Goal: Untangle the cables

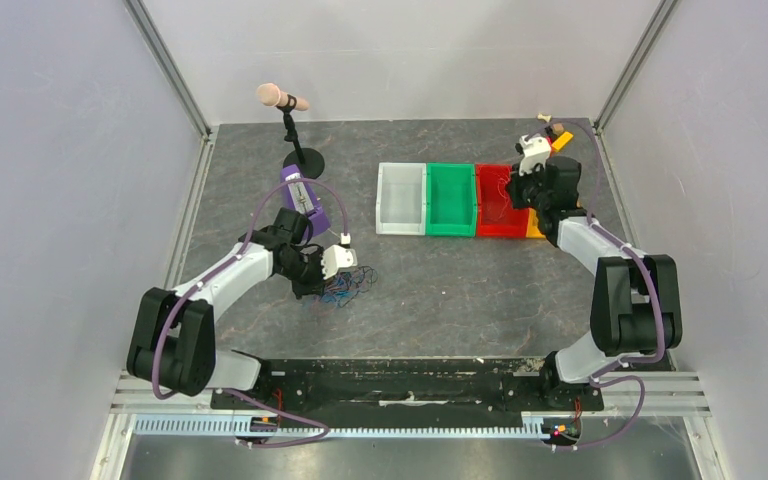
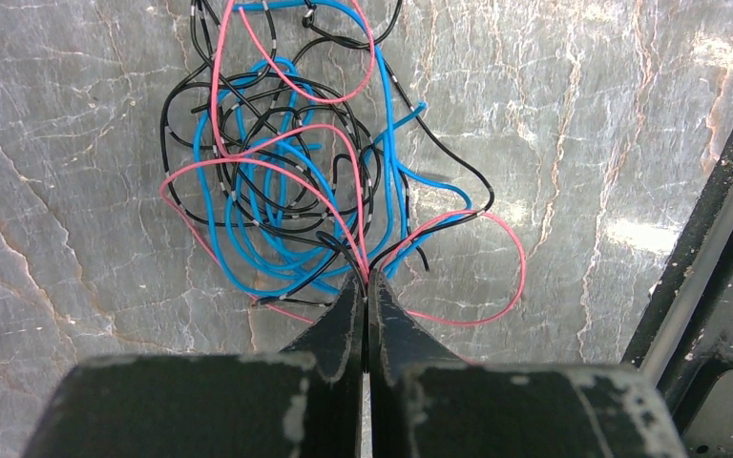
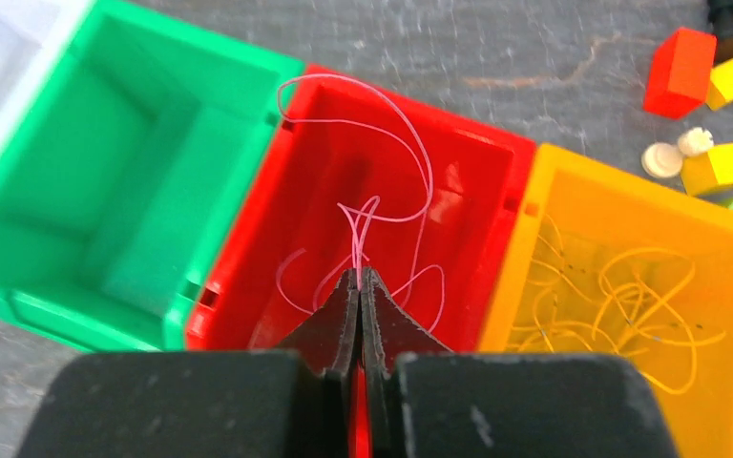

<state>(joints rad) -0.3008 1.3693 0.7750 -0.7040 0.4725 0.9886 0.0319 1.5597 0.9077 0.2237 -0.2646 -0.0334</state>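
Note:
A clump of blue, red and black cables [image 2: 296, 181] lies on the grey table, small in the top view as the cables [image 1: 345, 287]. My left gripper [image 2: 366, 277] is shut at the clump's near edge, pinching red and black strands at its tips; it sits over the clump [image 1: 322, 275]. My right gripper [image 3: 359, 274] is shut on a thin red cable [image 3: 382, 162] that loops down into the red bin [image 3: 496, 191]; it hovers over that bin [image 1: 525, 190]. Yellow cables [image 3: 620, 296] lie in the orange bin [image 3: 544, 229].
A white bin [image 1: 401, 198], green bin [image 1: 450, 198], red bin [image 1: 495, 222] and orange bin stand in a row. A microphone stand [image 1: 295, 130] and purple block [image 1: 305, 200] are behind the left arm. Toy blocks [image 3: 706, 76] lie beyond the bins.

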